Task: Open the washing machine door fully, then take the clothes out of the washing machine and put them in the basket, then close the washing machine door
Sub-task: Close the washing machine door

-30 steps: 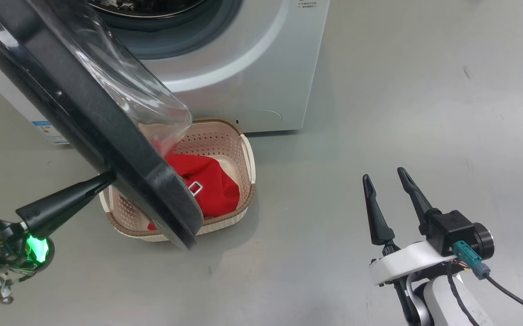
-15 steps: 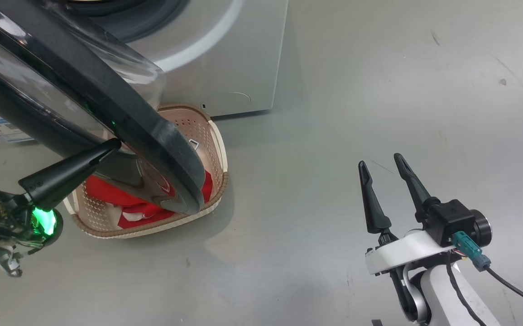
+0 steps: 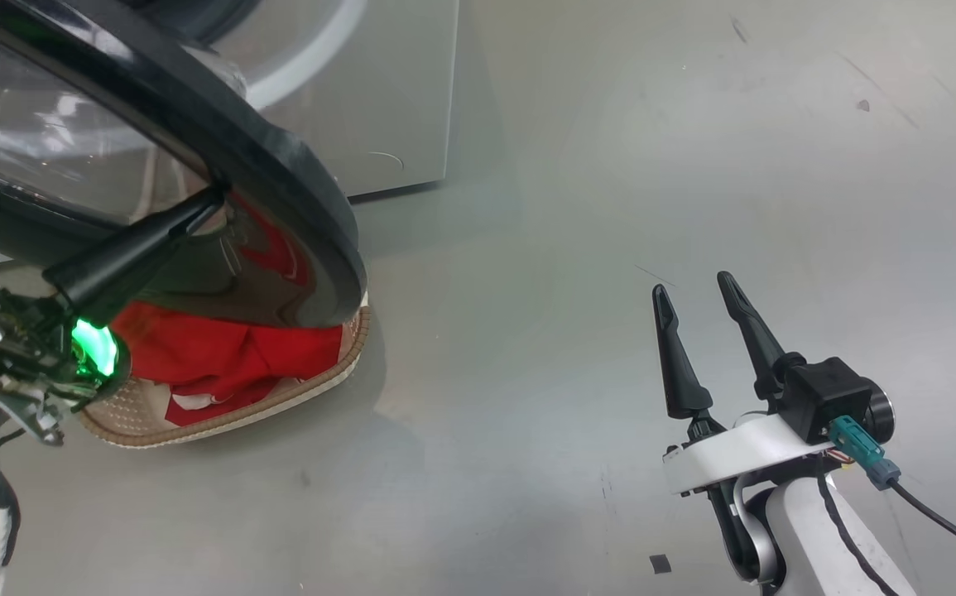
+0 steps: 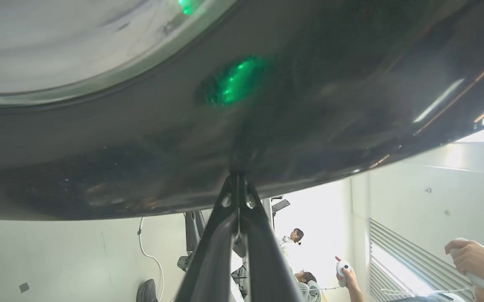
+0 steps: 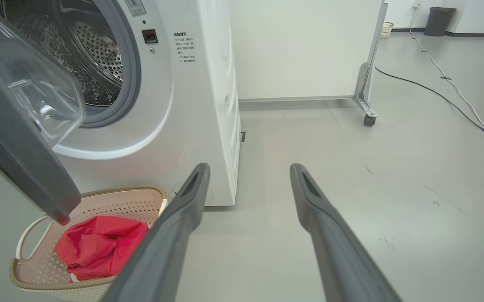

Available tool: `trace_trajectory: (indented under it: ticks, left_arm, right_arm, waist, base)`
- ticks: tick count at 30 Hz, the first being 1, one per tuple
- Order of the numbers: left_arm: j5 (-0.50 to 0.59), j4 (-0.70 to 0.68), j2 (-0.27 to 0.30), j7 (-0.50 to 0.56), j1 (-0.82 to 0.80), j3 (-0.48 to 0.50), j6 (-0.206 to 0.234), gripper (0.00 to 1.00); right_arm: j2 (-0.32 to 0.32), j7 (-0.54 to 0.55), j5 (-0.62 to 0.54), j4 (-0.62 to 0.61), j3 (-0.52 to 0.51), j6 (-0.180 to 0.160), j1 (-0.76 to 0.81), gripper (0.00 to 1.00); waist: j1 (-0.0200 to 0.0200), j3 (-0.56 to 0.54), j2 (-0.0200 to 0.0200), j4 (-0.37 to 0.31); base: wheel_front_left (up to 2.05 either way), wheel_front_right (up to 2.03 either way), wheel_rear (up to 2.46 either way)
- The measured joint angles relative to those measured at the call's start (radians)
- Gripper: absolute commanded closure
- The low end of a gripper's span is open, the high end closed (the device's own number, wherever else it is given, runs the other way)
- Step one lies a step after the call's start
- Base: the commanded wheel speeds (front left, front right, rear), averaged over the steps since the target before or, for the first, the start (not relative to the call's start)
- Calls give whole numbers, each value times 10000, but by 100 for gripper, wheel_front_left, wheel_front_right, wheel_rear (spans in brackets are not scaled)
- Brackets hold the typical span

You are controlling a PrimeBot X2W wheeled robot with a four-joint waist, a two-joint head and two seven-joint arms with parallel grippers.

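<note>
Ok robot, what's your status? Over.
Left gripper shut, tip on the washing machine door. Right gripper open, empty. Clothes in basket; door partly open over it.

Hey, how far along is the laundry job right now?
Done: the clothes lie in the basket, and the visible part of the washing machine drum looks empty. In hand: the left gripper, shut, touches the washing machine door with its fingers. Left: the door stands open and needs closing. The right gripper hangs open.
</note>
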Motion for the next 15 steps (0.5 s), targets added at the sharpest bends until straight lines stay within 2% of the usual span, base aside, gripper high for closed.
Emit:
trace_trajectory:
  ticks: [15]
  left_arm:
    - [560,1227,-362,-690,-1680,-142,159,100]
  right_arm:
    - [36,0,272,-148,244,-98,-281,0]
  waist:
    - [0,382,0,-568]
  base:
    - [0,0,0]
